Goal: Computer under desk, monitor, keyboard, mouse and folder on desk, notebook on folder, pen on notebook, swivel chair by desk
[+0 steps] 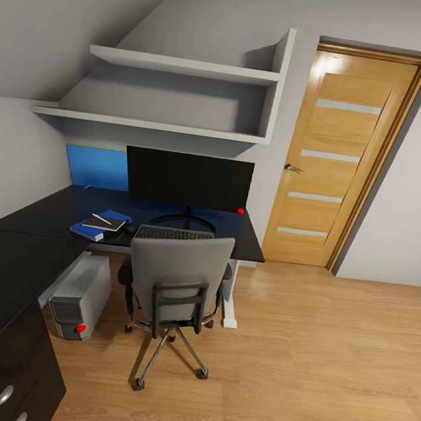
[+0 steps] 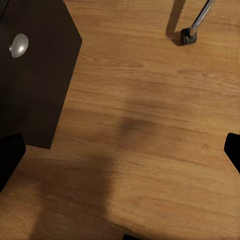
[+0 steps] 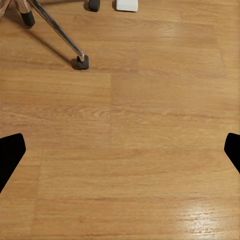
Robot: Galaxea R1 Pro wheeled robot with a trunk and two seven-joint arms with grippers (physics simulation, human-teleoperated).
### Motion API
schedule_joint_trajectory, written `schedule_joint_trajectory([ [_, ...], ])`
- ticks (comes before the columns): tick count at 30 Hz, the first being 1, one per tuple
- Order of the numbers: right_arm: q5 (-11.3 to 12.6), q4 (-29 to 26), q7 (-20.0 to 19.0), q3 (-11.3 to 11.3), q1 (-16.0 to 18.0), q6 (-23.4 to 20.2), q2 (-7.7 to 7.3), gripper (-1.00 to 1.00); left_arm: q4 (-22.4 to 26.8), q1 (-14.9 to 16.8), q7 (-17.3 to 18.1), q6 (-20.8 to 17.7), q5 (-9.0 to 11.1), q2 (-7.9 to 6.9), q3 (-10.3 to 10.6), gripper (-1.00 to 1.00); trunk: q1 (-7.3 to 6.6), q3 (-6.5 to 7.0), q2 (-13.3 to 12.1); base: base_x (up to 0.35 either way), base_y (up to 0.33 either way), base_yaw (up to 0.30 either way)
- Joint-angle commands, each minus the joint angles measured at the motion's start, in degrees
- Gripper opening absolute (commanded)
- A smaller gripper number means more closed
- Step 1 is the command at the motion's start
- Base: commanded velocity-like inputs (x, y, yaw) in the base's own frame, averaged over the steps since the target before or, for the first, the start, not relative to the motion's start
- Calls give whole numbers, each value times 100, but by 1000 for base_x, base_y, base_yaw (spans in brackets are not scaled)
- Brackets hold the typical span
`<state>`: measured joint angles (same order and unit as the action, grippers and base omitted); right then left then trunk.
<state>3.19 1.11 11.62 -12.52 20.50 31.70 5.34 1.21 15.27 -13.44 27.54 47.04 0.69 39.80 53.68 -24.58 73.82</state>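
The black monitor [image 1: 187, 179] stands on the long black desk [image 1: 9, 262]. In front of it lies the keyboard [image 1: 173, 234], with a small dark mouse [image 1: 129, 228] at its left end. Left of that, the blue folder [image 1: 89, 231] carries the dark notebook [image 1: 112, 225] and the pale pen [image 1: 101, 219]. The grey computer [image 1: 81, 296] sits on the floor under the desk. The swivel chair [image 1: 176, 286] is pushed up to the desk with its back toward me. My left gripper [image 2: 120, 155] and right gripper [image 3: 121, 154] hang open over bare wood floor.
A wooden door [image 1: 339, 155] is right of the desk, and grey shelves [image 1: 184, 66] hang above it. A blue panel [image 1: 97, 168] leans behind the monitor. The drawer unit's knob [image 2: 19, 45] and a chair caster [image 2: 187, 36] are near my left gripper. Another caster [image 3: 81, 62] is near my right gripper.
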Motion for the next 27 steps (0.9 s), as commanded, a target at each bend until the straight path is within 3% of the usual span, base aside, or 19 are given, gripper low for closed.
schedule_joint_trajectory([
  [1, 32, 12, 25, -49, 6, 20, 3, 100, 2, 2, -45, 6, 4, 13, 50, 100, 0, -6, 3, 0, 0, 0],
  [8, 32, 12, 25, -49, 6, 20, 3, 100, 2, 2, -43, 6, 7, 85, 42, 100, 0, -6, 3, 0, 0, 0],
  [27, 32, 12, 25, -49, 6, 20, 3, 100, 2, 2, -45, 6, 7, 89, 37, 100, 0, -6, 3, 0, 0, 0],
])
